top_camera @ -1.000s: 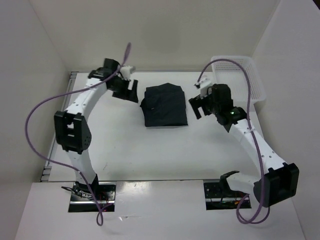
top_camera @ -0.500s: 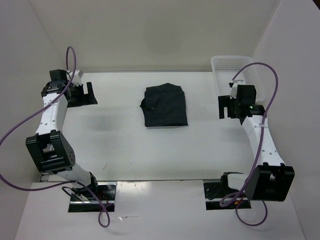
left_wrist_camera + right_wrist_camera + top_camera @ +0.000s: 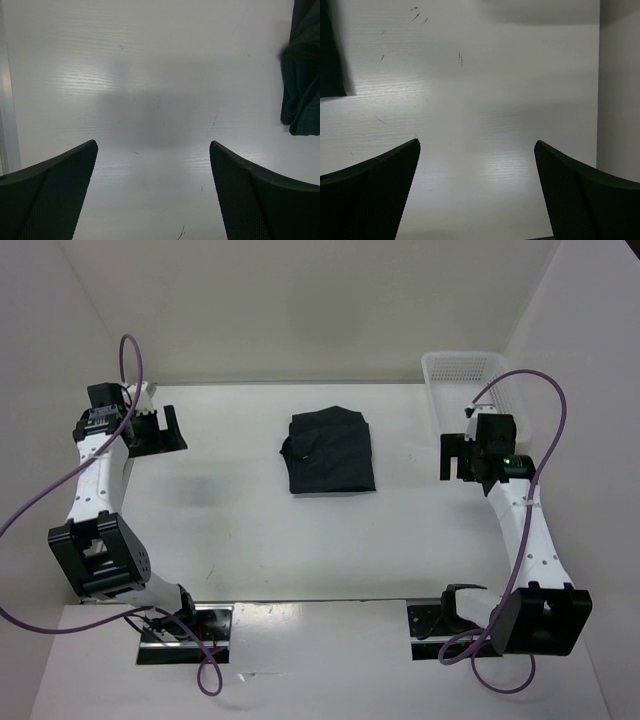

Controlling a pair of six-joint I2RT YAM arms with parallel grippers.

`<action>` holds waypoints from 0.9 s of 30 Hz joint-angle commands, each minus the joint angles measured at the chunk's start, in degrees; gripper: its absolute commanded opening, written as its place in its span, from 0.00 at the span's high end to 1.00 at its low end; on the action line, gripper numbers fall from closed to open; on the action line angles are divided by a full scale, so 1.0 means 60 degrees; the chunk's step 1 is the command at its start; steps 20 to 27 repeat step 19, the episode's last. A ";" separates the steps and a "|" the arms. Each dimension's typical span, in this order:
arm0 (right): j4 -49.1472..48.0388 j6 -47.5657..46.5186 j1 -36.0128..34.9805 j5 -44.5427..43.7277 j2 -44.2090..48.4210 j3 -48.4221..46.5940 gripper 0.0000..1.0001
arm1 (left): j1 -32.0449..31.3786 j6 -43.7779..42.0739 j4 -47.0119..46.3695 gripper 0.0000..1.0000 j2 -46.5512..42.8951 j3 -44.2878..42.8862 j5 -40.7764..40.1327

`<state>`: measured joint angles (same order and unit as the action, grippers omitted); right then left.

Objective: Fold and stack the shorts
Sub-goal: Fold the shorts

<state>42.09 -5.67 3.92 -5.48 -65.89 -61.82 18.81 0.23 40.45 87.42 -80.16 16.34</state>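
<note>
White bench [image 3: 240, 540], pale walls all round. Lying at mid-bench, toward the far edge: black soft fabric shorts [image 3: 330, 453], folded into a compact rectangle. Probably light, limp, quick to slump open; best pinched through all layers along a folded edge. Left hand [image 3: 157, 430] and right hand [image 3: 452, 455] gaping wide, empty, flanking the cloth, well apart from it.

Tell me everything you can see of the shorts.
The shorts are black soft cloth, folded into a compact, roughly rectangular bundle with a slightly peaked far edge. They lie flat on the white table, centred toward its far side, left of the basket. Only the table touches them.
</note>
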 commanded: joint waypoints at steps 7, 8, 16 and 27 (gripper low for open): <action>-0.0011 0.0198 0.0020 -0.0128 0.0259 -0.0082 0.00 | 0.0000 -0.0038 -0.0310 0.01 -0.0872 0.0250 0.0119; -0.0012 0.0198 0.0020 -0.0128 0.0360 -0.0082 0.00 | 0.0000 -0.0038 -0.0310 0.01 -0.0873 0.0250 0.0119; -0.0203 0.0110 -0.0068 -0.0215 0.0639 0.0210 0.00 | 0.0000 -0.0038 -0.0310 0.01 -0.0961 0.0338 0.0295; -0.0115 0.0110 -0.0068 -0.0011 0.0639 0.0124 0.00 | 0.0000 -0.0038 -0.0398 0.01 -0.1049 0.0425 0.0295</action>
